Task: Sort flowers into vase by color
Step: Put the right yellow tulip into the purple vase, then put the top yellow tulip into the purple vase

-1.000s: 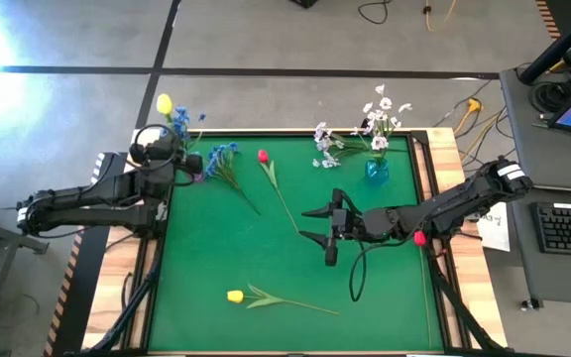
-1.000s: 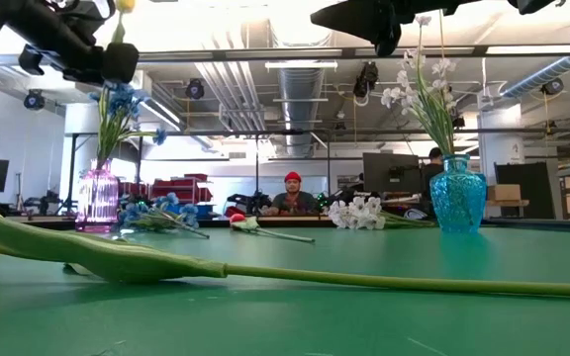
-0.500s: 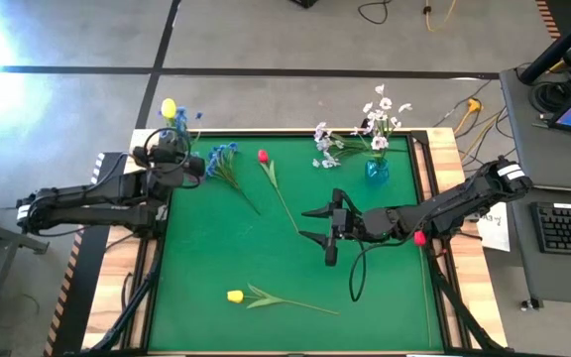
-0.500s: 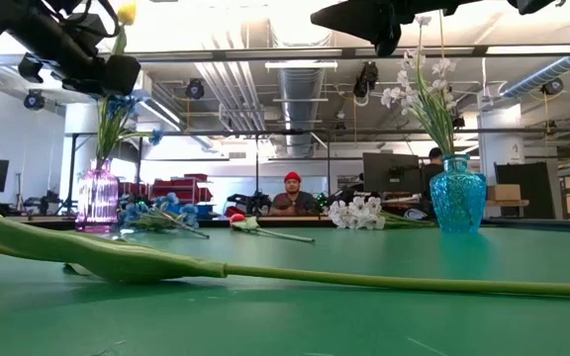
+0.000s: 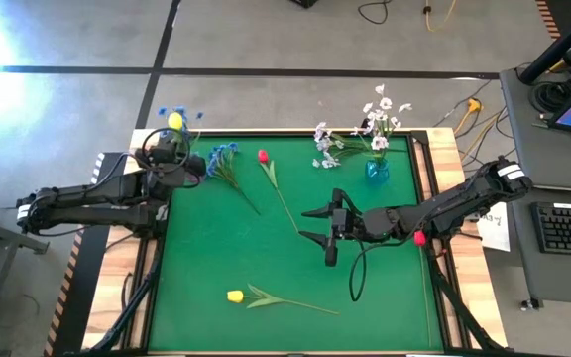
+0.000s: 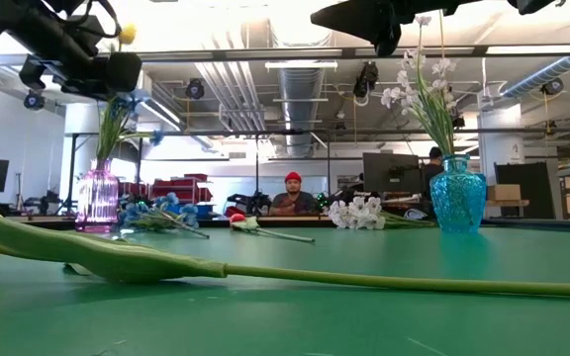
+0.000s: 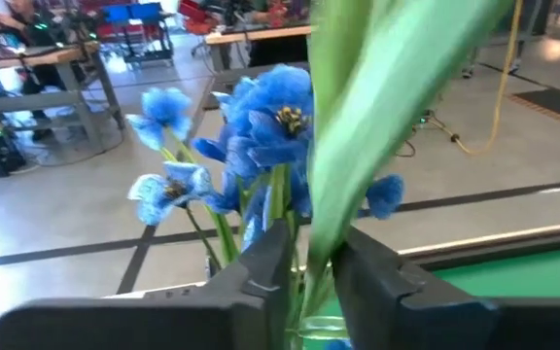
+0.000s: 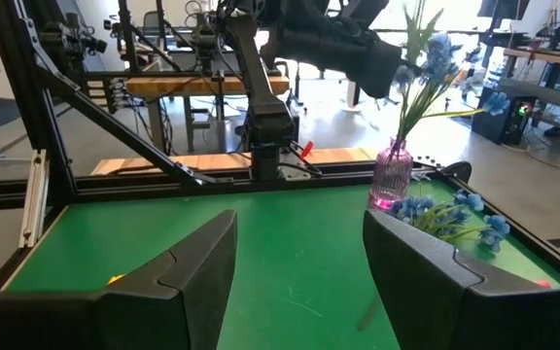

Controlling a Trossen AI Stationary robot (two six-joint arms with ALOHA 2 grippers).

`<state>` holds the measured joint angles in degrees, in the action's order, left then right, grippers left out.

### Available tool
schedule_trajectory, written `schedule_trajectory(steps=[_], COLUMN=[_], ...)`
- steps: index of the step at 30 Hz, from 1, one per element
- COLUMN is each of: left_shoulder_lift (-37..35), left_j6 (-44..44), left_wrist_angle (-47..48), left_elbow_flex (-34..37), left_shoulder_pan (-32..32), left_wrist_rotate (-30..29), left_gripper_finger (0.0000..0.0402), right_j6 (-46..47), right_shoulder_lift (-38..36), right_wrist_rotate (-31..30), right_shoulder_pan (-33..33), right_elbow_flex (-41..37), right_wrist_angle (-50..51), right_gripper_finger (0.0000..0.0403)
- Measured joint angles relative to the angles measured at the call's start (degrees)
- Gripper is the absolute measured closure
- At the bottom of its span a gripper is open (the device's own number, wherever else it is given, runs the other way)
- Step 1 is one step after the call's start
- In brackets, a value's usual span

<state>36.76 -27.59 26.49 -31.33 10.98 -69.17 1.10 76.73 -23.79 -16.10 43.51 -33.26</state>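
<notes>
We see the left gripper (image 7: pixel 304 267) over the small pink glass vase (image 6: pixel 97 201) at ten o'clock on the green table (image 5: pixel 266 258). Its fingers are opening around the wide green stem of a yellow tulip (image 5: pixel 174 121), which stands among blue flowers (image 7: pixel 265 117) in that vase. The right gripper (image 5: pixel 320 225) hangs open over the middle. Another yellow tulip (image 5: pixel 235 296) lies at six o'clock. A red tulip (image 5: pixel 263 156) and a blue bunch (image 5: pixel 221 154) lie near eleven. White flowers (image 5: pixel 383 114) fill the blue glass vase (image 5: pixel 376 171) at one.
</notes>
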Motion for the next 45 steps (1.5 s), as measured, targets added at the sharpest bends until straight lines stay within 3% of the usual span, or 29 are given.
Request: schedule_trajectory(steps=[14, 22, 30, 33, 39, 45], left_shoulder_lift=[-1.66, -0.85, 0.32, 1.31, 3.14, 3.42], left_j6=[-0.07, -1.34, -4.82, -7.05, -11.06, -11.13], left_wrist_angle=[1.86, 12.43, 22.75, 27.90, 35.85, 35.99], left_elbow_flex=[-1.62, -8.40, -16.93, -21.04, -26.16, -27.15], left_shoulder_pan=[0.00, -0.02, 0.00, -0.05, -1.70, -5.75], left_wrist_rotate=[2.82, 8.47, 20.56, 25.06, 28.85, 34.33], left_gripper_finger=[0.0167, 0.0106, 0.0097, 0.0100, 0.0110, 0.0114], right_j6=[0.52, 0.48, 0.92, 5.70, 17.99, 26.25], right_shoulder_lift=[0.00, 0.00, 0.00, 0.00, -0.02, -0.02], right_wrist_rotate=[-0.01, -0.02, -0.04, 0.00, -0.09, 1.72], right_shoulder_pan=[-0.02, -0.02, -0.02, 0.32, 3.04, 4.50], right_elbow_flex=[0.00, 0.00, 0.00, 0.00, 1.71, 7.01], right_wrist_angle=[0.00, 0.00, 0.23, 2.69, 17.80, 36.42], right_gripper_finger=[0.0186, 0.0186, 0.0186, 0.0186, 0.0187, 0.0187])
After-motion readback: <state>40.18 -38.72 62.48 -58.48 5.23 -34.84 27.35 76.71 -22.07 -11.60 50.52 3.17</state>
